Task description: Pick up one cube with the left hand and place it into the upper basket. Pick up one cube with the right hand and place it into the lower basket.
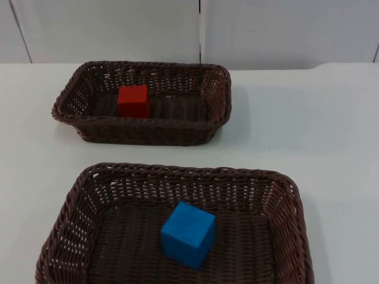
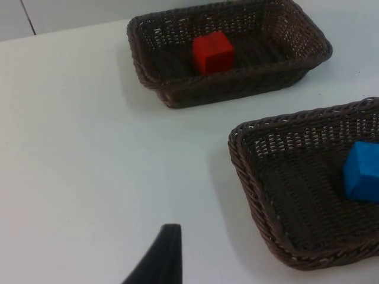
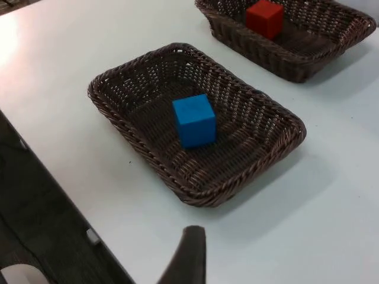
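Red cube [image 1: 133, 100] sitting inside upper dark-brown wicker basket [image 1: 216, 80]; blue cube [image 1: 188, 234] lying in lower wicker basket [image 1: 290, 195] nearer. Hands' spread: cannot tell.

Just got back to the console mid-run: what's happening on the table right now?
Both cubes are already in baskets. The red cube sits in the upper basket, and the blue cube sits in the lower basket. Neither cube is being held. Both arms wait pulled back, the left gripper's fingertip and the right gripper's fingertip over bare white table.
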{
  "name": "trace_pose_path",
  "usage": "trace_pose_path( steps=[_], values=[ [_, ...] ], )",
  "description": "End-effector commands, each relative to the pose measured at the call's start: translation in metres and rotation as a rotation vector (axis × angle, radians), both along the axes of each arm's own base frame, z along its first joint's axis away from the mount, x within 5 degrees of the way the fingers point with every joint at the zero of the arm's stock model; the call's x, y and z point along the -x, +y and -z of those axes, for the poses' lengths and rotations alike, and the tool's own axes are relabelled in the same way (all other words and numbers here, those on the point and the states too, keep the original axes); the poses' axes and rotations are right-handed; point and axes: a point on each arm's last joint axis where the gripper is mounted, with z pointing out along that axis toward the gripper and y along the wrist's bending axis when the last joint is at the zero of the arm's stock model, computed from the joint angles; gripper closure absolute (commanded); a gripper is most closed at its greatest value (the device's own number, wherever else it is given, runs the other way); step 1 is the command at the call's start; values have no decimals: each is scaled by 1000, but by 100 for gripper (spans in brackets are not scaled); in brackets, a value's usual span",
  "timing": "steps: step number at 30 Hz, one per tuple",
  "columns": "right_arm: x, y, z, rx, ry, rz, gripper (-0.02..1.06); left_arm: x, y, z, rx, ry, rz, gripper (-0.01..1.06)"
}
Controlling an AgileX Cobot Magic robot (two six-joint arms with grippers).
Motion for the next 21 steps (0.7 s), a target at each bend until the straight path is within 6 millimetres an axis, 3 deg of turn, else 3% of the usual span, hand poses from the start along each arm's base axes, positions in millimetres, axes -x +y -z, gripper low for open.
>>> trace_pose_path(
  steps=[1,14,17,19,21],
  values=[
    [-1,0,2,4,2,-2,26,0,1,1,0,0,-3,0],
    [-1,0,2,4,2,-2,25,0,1,1,0,0,-3,0],
    [-1,0,2,4,2,-2,16,0,1,1,0,0,-3,0],
    [-1,0,2,5,0,-3,2,0,1,1,0,0,-3,0],
    [0,0,2,4,2,-4,-1,0,1,1,0,0,-3,0]
  ],
)
